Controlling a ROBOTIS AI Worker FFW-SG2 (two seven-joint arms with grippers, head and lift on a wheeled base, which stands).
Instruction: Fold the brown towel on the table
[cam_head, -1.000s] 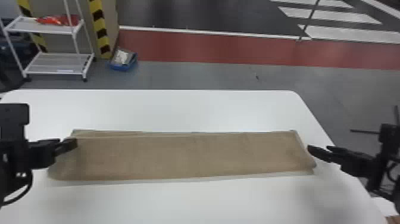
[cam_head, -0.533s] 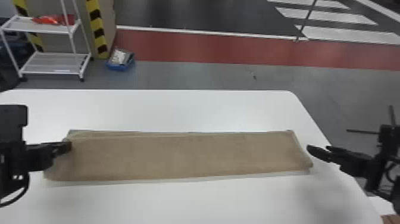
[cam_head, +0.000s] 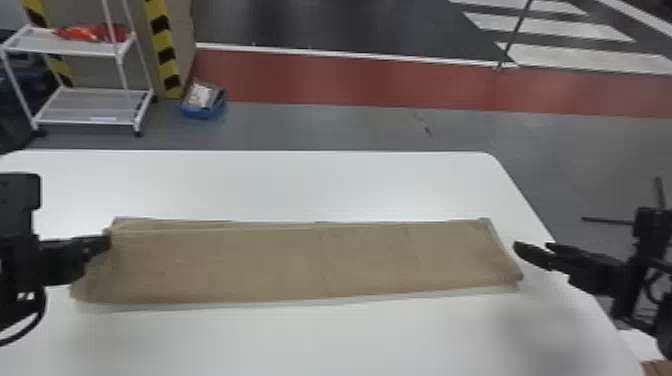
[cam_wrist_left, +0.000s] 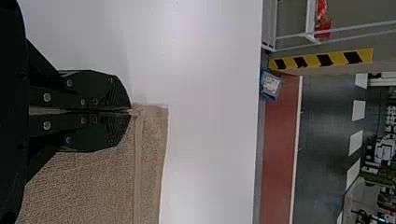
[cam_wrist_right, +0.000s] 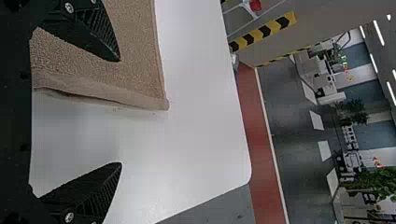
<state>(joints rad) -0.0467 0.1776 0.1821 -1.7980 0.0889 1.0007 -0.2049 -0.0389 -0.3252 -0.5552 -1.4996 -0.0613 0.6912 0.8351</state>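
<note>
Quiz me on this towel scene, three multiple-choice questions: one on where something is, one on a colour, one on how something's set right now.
1. Where is the left gripper?
A. At the brown towel's right end
B. Over the brown towel's middle
C. At the brown towel's left end

2. What colour is the tabletop?
A. White
B. Green
C. Black

3. How do the jaws of the right gripper stand?
A. Shut on the towel
B. Wide apart
C. Shut on nothing

Key:
1 C: the head view shows it at that end.
2 A: the surface around the towel is white.
3 B: the right wrist view shows a broad gap between them.
</note>
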